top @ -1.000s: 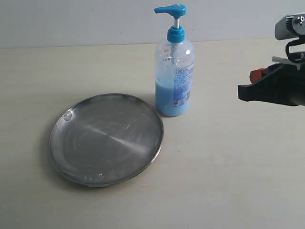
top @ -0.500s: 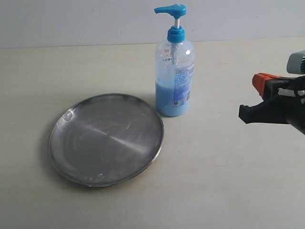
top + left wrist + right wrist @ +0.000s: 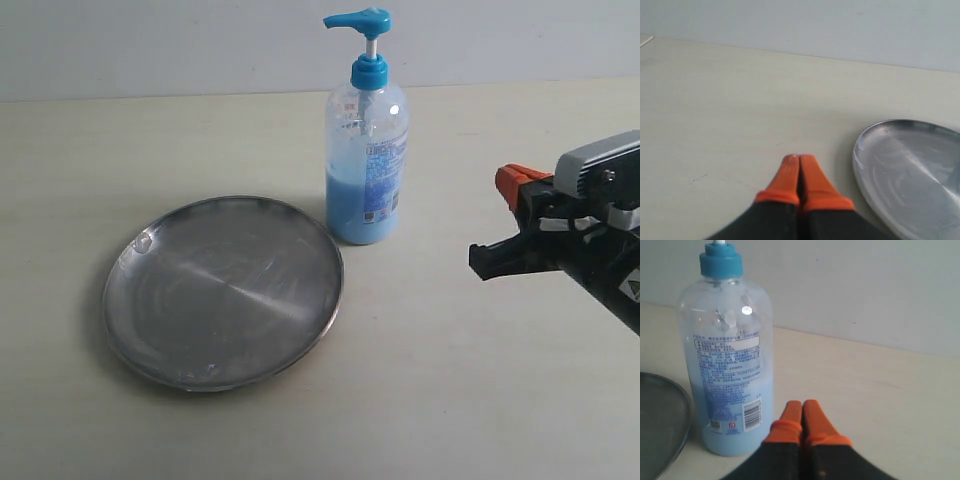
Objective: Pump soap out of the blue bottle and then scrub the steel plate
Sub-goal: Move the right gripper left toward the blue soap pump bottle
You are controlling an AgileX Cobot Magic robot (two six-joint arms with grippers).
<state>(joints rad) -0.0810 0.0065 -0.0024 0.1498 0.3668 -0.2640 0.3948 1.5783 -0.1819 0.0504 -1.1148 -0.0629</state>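
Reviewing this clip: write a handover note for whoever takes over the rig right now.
Left gripper: shut, empty, near the plate but not touching it.
Right gripper: shut, empty, facing the bottle, not touching it.
Bottle stands upright close to the plate's rim, pump head up, soap filling its lower part.
Done: nothing visible; no blue soap on the plate.
Left: pump soap, then scrub the plate.

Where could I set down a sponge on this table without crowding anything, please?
The widest bare table lies in the exterior view's foreground, between the steel plate and the right end effector. More bare room runs behind the plate, left of the blue bottle, up to the wall. It is crowded only where the bottle stands right beside the plate's rim.
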